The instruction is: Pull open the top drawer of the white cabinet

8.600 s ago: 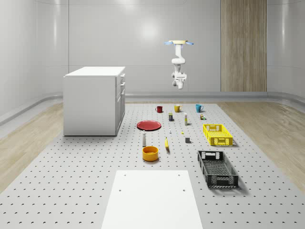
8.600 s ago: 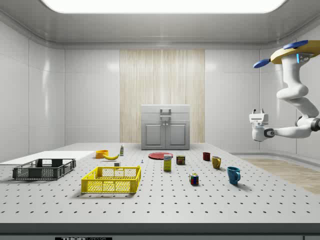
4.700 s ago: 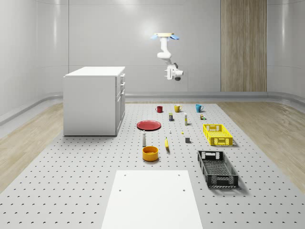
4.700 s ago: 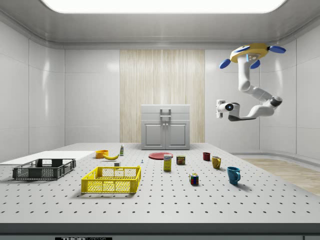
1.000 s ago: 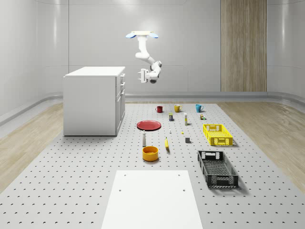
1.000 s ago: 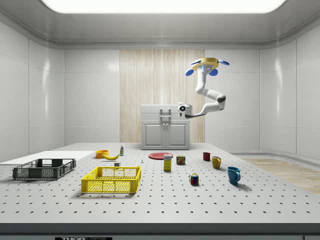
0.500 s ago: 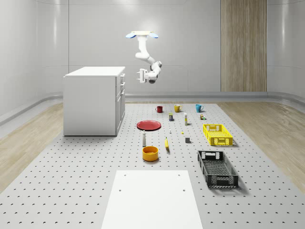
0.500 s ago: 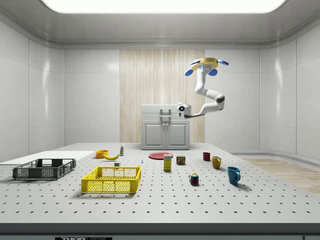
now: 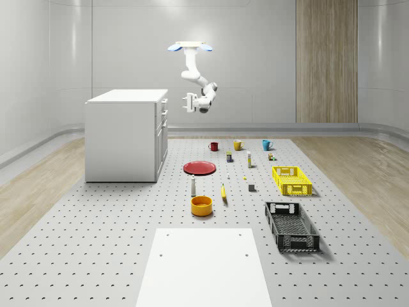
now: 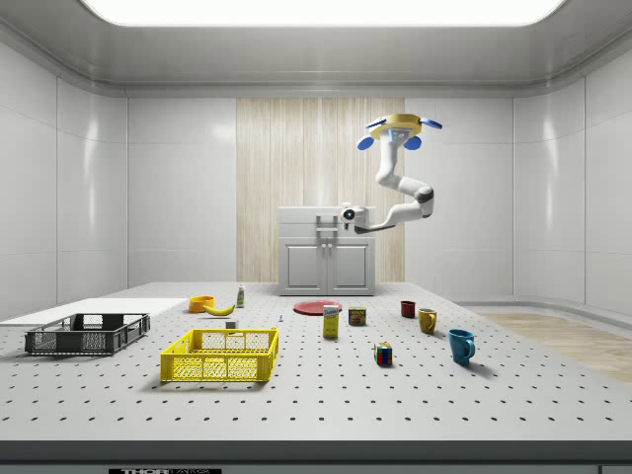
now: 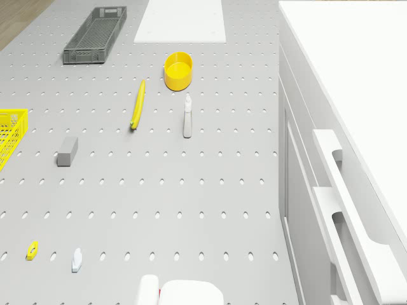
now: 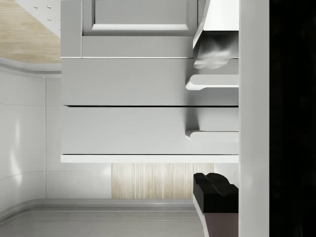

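The approach to the top drawer is shown. The drone (image 9: 191, 46) is seen hovering in the air over the bench (image 9: 115, 224), in front of the white cabinet (image 9: 121, 137), with the arm folded so that the hand (image 9: 189, 102) is held level with the cabinet's upper front and just apart from it. In the side view the hand (image 10: 347, 214) is placed beside the top drawer handle (image 10: 327, 217), toward that view's right, and no contact is yet made. Whether the hand is released or clenched cannot be told from these views. In the wrist view the top drawer (image 12: 148, 129) is seen fully closed, its front flush with the drawer below, and its handle (image 12: 210, 134) lies ahead of the hand and to one side. For the step to be done well, the hand is best shifted sideways until the handle bar lies between the fingertips, then advanced squarely; the grip should be closed around the bar before any pull is applied, and the pull kept straight along the drawer's travel, since an oblique pull could jam the drawer or slip the grip.
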{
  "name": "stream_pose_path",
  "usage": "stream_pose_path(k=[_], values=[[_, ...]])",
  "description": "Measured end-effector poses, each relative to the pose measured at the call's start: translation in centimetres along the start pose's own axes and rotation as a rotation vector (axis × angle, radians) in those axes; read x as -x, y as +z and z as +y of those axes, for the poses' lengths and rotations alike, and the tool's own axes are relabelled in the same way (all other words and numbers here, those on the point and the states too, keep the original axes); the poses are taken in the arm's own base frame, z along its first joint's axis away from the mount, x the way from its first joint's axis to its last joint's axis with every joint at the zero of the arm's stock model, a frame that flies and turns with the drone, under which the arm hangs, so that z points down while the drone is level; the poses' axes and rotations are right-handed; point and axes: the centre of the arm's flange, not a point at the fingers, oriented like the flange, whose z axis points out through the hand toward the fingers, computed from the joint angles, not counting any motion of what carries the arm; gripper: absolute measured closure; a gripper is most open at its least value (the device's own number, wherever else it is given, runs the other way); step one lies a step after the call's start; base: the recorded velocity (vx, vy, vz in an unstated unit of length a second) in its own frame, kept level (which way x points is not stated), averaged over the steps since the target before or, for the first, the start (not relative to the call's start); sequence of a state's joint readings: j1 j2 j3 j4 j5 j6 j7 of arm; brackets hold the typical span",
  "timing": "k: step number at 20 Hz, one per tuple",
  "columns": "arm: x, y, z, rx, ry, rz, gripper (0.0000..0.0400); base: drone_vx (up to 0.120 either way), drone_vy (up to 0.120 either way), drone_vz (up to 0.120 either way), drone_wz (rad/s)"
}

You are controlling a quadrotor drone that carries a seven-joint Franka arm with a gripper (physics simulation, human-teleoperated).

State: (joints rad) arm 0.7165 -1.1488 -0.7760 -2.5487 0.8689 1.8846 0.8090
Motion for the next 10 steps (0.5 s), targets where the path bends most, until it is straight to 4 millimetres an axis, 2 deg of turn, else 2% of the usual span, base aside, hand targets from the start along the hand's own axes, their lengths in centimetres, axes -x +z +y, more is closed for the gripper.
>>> stream_pose_path(k=[10], values=[[0.0,0.01,0.0,0.0,0.0,0.0,0.0089,0.12,0.0,0.0,0.0]])
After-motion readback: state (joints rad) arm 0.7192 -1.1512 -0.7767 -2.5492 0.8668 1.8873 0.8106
